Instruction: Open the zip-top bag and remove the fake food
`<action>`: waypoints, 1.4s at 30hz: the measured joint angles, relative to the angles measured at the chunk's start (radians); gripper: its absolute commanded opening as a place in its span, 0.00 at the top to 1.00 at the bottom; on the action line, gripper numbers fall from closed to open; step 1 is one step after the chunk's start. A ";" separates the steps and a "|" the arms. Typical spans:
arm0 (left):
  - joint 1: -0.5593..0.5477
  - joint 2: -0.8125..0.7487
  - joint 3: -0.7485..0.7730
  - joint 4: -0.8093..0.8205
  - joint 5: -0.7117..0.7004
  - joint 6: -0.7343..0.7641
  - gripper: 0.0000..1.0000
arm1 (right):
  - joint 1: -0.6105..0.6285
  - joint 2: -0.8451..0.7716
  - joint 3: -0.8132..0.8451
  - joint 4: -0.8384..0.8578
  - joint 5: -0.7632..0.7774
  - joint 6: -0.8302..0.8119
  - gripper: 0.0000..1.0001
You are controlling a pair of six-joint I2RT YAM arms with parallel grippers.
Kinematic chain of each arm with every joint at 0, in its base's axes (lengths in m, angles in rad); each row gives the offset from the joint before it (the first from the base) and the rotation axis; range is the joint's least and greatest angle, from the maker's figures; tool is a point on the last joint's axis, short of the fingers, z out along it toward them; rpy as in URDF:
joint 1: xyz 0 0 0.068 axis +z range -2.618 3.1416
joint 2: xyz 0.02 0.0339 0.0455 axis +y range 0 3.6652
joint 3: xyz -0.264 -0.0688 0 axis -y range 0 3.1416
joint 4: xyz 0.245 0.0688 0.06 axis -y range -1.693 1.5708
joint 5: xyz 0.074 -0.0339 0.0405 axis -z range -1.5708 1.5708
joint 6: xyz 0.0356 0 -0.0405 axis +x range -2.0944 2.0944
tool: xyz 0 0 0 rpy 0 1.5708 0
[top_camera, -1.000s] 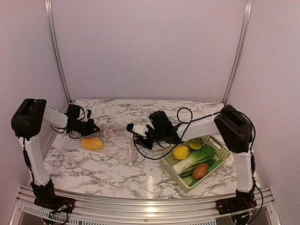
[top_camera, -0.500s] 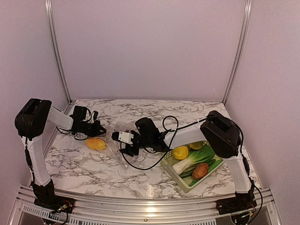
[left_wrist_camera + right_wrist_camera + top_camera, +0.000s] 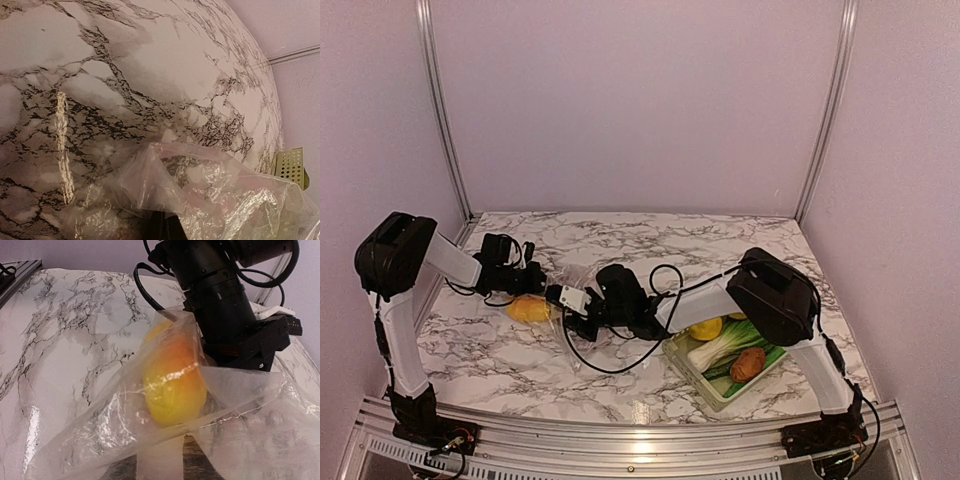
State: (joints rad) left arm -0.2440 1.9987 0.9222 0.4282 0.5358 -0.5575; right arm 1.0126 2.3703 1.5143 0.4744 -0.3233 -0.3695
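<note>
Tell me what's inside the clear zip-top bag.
Inside the clear crinkly plastic zip-top bag, one orange-yellow plastic fruit shows through the film; crumpled folds hide whether anything else is there.

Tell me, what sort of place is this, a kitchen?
Probably a robot test booth, not a kitchen: plain walls with metal rails, two arms bolted to a marble-patterned table, toy produce in a basket.

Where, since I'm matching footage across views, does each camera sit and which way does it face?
Top external: above and behind the bases, looking down on the table; left arm and right arm show whole.
Left wrist: on the left hand, low, facing across the marble to the zip-top bag; a dark fingertip shows at the bottom edge.
Right wrist: on the right hand, facing the orange-yellow fruit seen through the bag, left hand behind it; own fingers unclear.
Shared: both wrist views show the bag.
</note>
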 measured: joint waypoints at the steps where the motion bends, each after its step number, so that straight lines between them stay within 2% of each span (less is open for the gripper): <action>1: 0.000 0.000 -0.002 0.004 0.000 -0.002 1.00 | 0.000 0.001 0.000 0.010 0.007 0.010 0.70; 9: -0.007 0.000 -0.012 0.026 0.002 -0.004 1.00 | 0.000 0.060 0.093 0.023 0.063 0.082 0.62; 11: -0.011 0.000 -0.016 0.034 0.005 -0.004 1.00 | 0.000 0.092 0.137 0.010 0.068 0.091 0.58; 14: -0.016 0.000 -0.018 0.039 0.006 -0.004 1.00 | 0.000 0.119 0.170 -0.008 0.066 0.106 0.46; 20: -0.023 0.000 -0.018 0.040 0.009 -0.004 1.00 | 0.000 0.146 0.216 -0.040 0.041 0.126 0.34; 26: -0.028 0.000 -0.018 0.047 0.006 -0.007 1.00 | 0.000 0.202 0.327 -0.097 0.018 0.135 0.30; 30: -0.030 0.000 -0.018 0.048 0.006 -0.011 1.00 | 0.000 0.242 0.385 -0.135 0.009 0.135 0.34; 34: -0.030 0.000 -0.017 0.049 0.005 -0.011 1.00 | 0.000 0.251 0.403 -0.163 -0.005 0.134 0.60; 36: -0.030 0.000 -0.016 0.048 0.006 -0.012 1.00 | 0.000 0.250 0.401 -0.161 -0.008 0.135 0.68; 38: -0.029 0.000 -0.016 0.046 0.006 -0.012 1.00 | 0.000 0.234 0.368 -0.144 -0.008 0.135 0.71; 42: -0.010 0.000 -0.016 0.033 0.007 -0.010 1.00 | 0.000 0.130 0.197 -0.107 -0.002 0.133 0.72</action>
State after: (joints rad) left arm -0.2543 1.9987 0.9058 0.4610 0.5426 -0.5674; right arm 1.0122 2.5008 1.7111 0.3676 -0.3252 -0.2363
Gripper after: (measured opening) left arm 0.006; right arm 0.390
